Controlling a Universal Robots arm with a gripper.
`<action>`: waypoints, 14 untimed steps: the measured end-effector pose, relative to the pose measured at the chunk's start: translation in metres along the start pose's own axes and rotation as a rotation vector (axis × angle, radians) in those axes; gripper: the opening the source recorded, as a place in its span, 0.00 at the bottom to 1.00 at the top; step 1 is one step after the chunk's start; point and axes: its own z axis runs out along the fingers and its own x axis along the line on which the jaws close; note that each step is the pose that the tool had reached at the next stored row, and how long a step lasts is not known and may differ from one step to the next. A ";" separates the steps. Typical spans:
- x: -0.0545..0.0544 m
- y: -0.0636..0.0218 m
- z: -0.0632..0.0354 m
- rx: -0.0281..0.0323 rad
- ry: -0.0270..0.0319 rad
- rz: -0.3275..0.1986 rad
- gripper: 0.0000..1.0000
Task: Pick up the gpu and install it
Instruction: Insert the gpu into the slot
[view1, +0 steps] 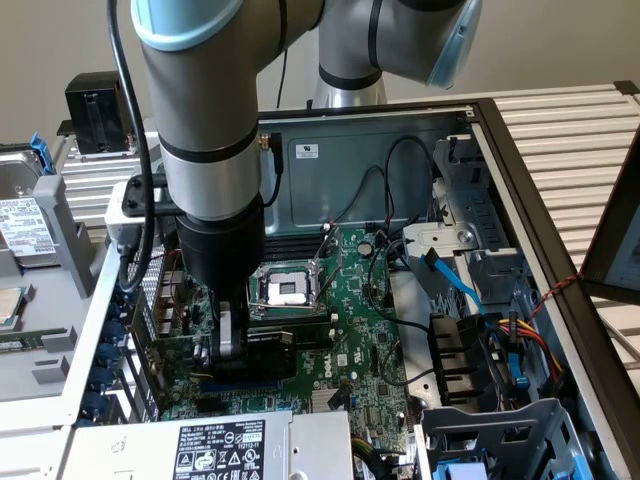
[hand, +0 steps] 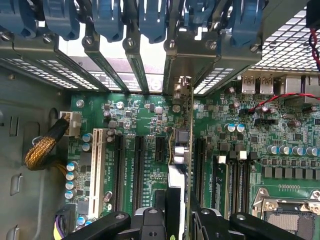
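Gripper (hand: 181, 216) clamped on gpu (hand: 183, 150), card standing edge-on straight ahead of jaws over motherboard (hand: 145, 112) slots; risk: edge misaligned w/ slot, so pressing could bend board.

Around the gpu (hand: 182, 150), bare expansion slots (hand: 137, 165) lie open at nine o'clock; empty memory slots (hand: 235, 175) crowd three o'clock, blue bracket clips (hand: 150, 17) wall twelve (tight there).

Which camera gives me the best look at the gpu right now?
The wrist view: the gpu stands edge-on between the gripper's fingers, over the motherboard's expansion slots, its bracket at the rear openings. The exterior view shows its black cooler block and part of its green board under the arm.
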 end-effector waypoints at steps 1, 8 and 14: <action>0.000 0.0000 0.0001 0.0000 0.0000 0.000 0.27; 0.000 0.0000 0.0003 0.0003 -0.0005 0.008 0.27; 0.000 0.0001 0.0003 0.0003 -0.0018 0.012 0.27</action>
